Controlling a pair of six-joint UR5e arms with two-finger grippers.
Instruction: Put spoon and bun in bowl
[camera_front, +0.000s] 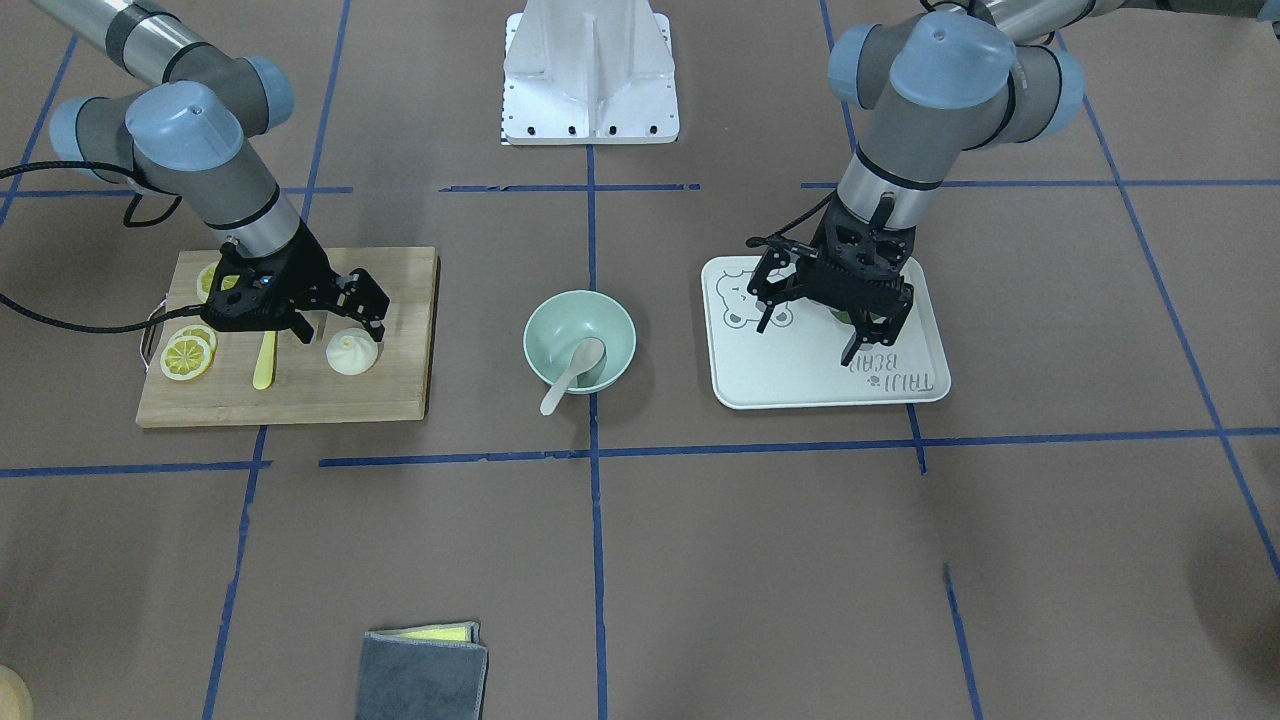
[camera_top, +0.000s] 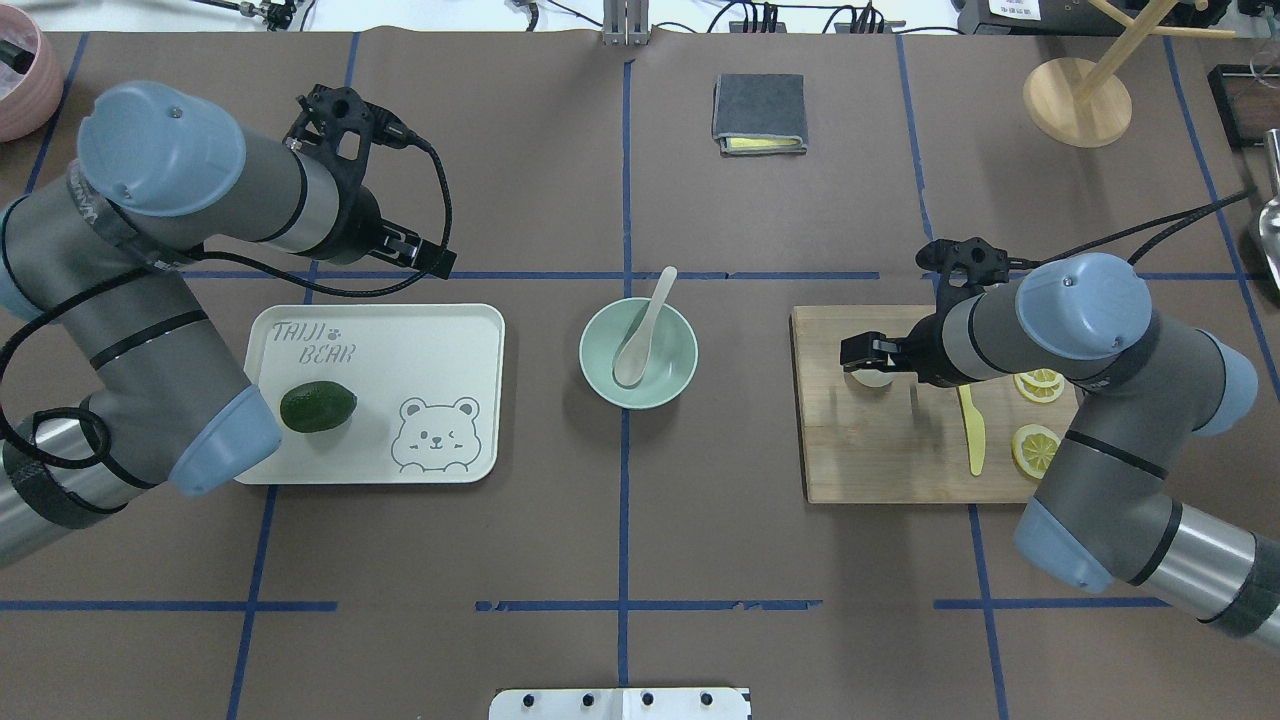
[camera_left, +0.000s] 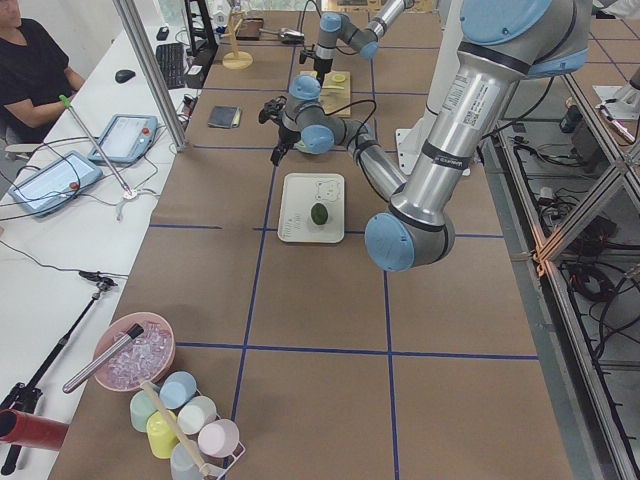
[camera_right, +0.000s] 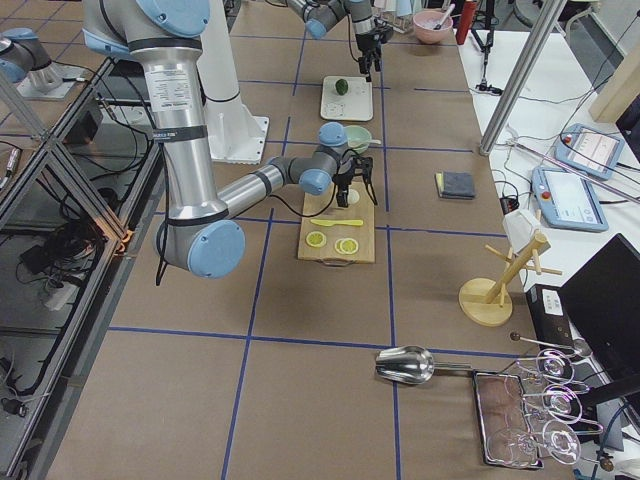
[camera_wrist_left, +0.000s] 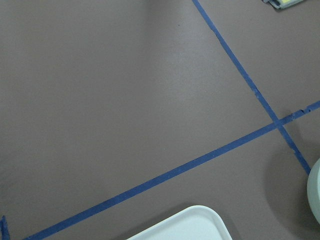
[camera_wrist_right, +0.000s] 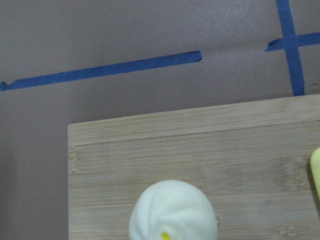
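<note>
The spoon (camera_front: 572, 372) lies with its scoop in the green bowl (camera_front: 548, 318) and its handle leaning out over the rim, at the middle of the worktop (camera_front: 700, 550). The bun (camera_front: 351, 353) sits on the wooden board (camera_front: 400, 300) near a yellow knife (camera_front: 264, 360). The right pincer (camera_front: 341, 334) hangs spread over the bun. The left pincer (camera_front: 806, 342), also spread, hangs over the tray (camera_front: 800, 385).

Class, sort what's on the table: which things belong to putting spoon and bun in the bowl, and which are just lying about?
Job: spoon, already in the bowl; bun, on the cutting board.
Lying about: lemon slices, yellow knife, tray, green fruit, grey cloth.
</note>
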